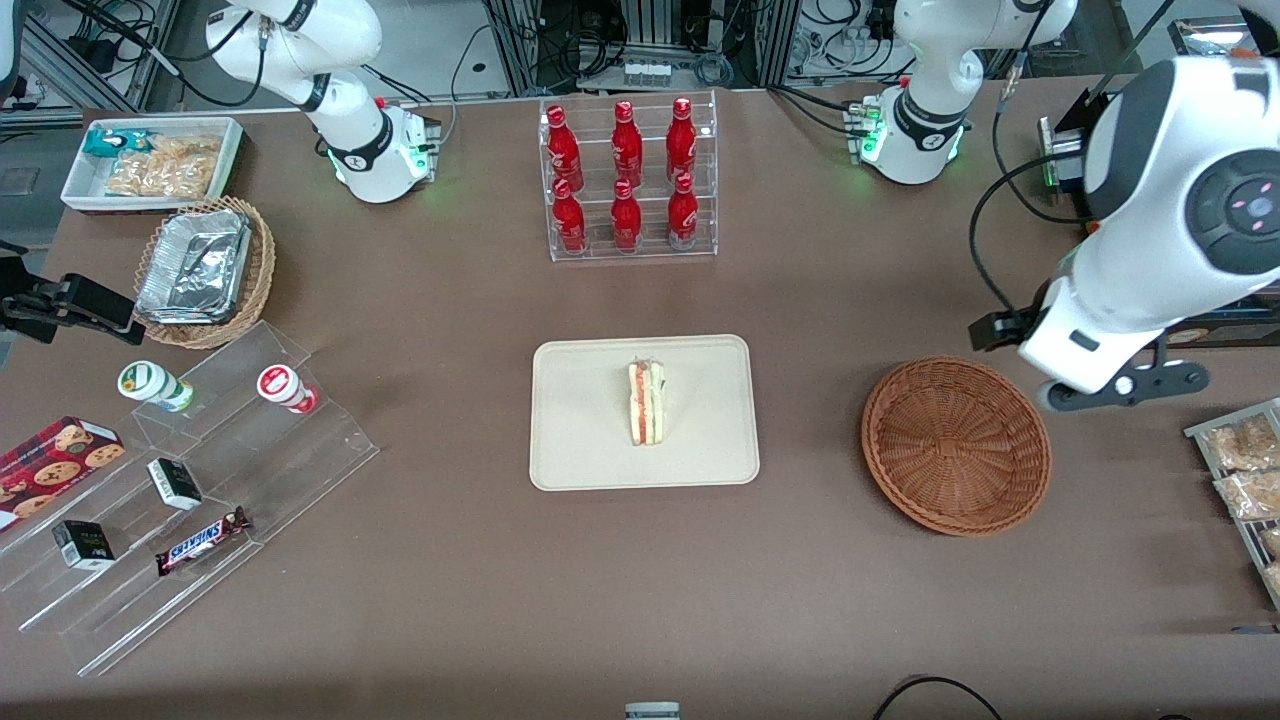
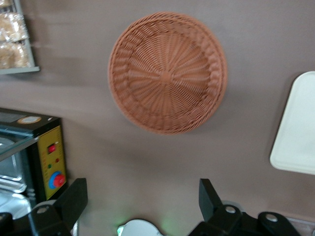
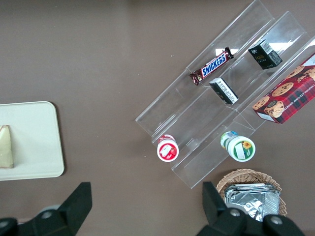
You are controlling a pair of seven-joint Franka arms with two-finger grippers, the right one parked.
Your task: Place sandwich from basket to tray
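1. The sandwich (image 1: 647, 403) stands on the tray (image 1: 580, 440), mid brown table (image 1: 450, 580).
2. The basket (image 1: 955, 445) lies beside it.
3. The gripper (image 2: 142, 199) hovers above the table, fingers wide apart, holding nothing.

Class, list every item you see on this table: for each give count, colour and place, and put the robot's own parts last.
sandwich: one, white with red filling, on the tray
tray: one, cream, table's middle
basket: one, reddish-brown, empty, beside the tray toward the working arm's end
bottles: six, red, in a clear rack farther from the front camera than the tray
foil containers: silver, in a tan basket toward the parked arm's end
Snickers bar: one, brown, on clear stepped shelves
gripper: one, black, jaws open, raised above the table beside the basket
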